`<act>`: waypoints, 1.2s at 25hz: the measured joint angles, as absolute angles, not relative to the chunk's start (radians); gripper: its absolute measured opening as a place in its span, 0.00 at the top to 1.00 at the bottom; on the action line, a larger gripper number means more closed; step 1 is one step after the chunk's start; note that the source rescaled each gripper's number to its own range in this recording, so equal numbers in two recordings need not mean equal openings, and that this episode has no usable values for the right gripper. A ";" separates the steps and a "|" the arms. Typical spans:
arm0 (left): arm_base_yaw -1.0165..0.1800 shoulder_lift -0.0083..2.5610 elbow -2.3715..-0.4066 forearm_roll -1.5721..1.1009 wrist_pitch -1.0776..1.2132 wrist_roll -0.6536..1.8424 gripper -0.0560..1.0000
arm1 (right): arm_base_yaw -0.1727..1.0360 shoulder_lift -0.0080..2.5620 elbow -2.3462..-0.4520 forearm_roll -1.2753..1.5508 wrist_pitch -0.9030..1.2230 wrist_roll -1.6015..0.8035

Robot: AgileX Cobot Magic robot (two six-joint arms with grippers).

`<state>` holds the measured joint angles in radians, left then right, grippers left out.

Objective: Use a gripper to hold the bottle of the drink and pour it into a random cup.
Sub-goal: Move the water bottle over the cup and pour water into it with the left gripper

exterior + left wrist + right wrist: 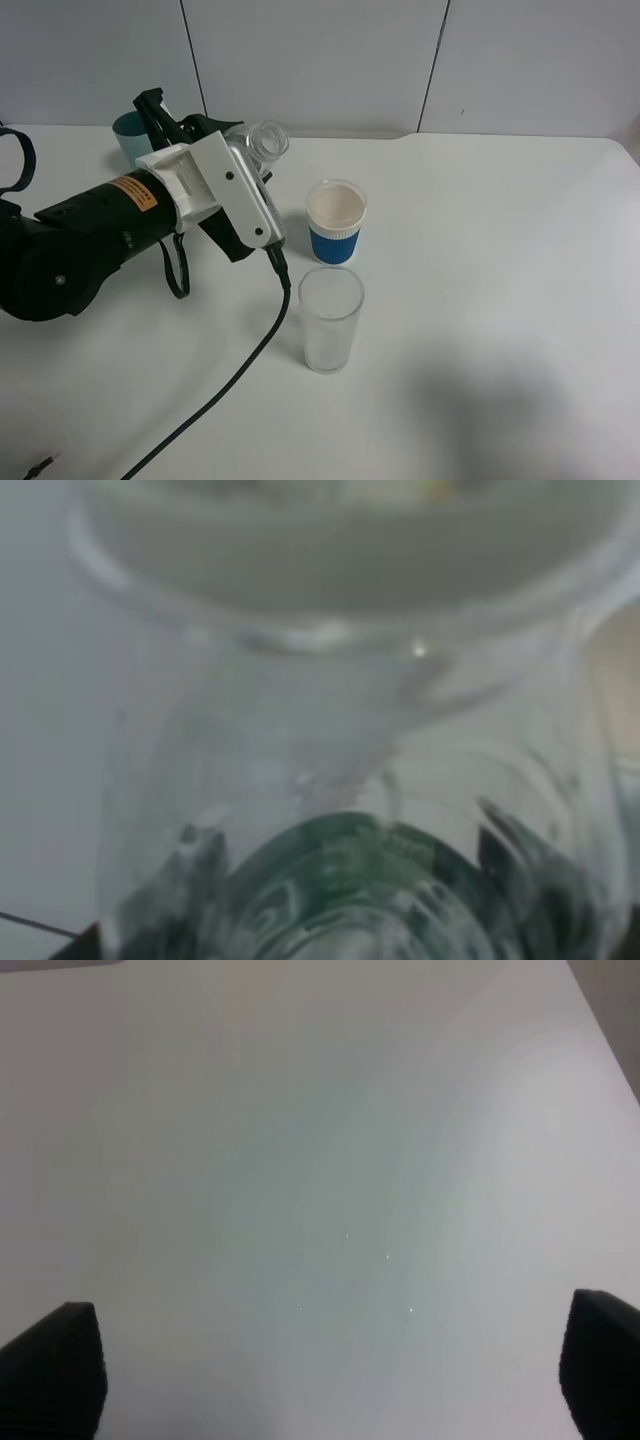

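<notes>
My left gripper [248, 190], a bulky black device with a white jaw piece and an orange label, is shut on the bottle of the drink [265, 140]. The clear, uncapped bottle is tilted, its open mouth pointing up and to the right, behind and left of the cups. In the left wrist view the bottle [340, 780] fills the frame, with a green ring showing through it low down. The cup [330, 318], a tall clear glass, stands upright in front of and to the right of the gripper. My right gripper [325, 1370] is open over bare white table, and nothing sits between its black fingertips [55, 1370].
A white paper cup with a blue sleeve [335, 220] stands just behind the glass. A teal tumbler [128, 135] sits at the back left, partly hidden by the gripper. A black cable [240, 365] trails across the white table [500, 300] toward the front edge.
</notes>
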<state>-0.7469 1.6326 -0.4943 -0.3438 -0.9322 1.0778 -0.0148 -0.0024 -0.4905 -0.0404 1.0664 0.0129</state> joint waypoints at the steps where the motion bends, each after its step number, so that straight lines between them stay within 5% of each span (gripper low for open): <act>1: -0.747 1.633 -0.494 -0.345 -0.932 1.091 0.93 | -0.015 -0.002 -0.491 -0.040 1.066 0.013; 30: -0.748 1.632 -0.424 -0.217 -0.999 1.390 0.93 | -0.015 -0.002 -0.491 -0.040 1.066 0.013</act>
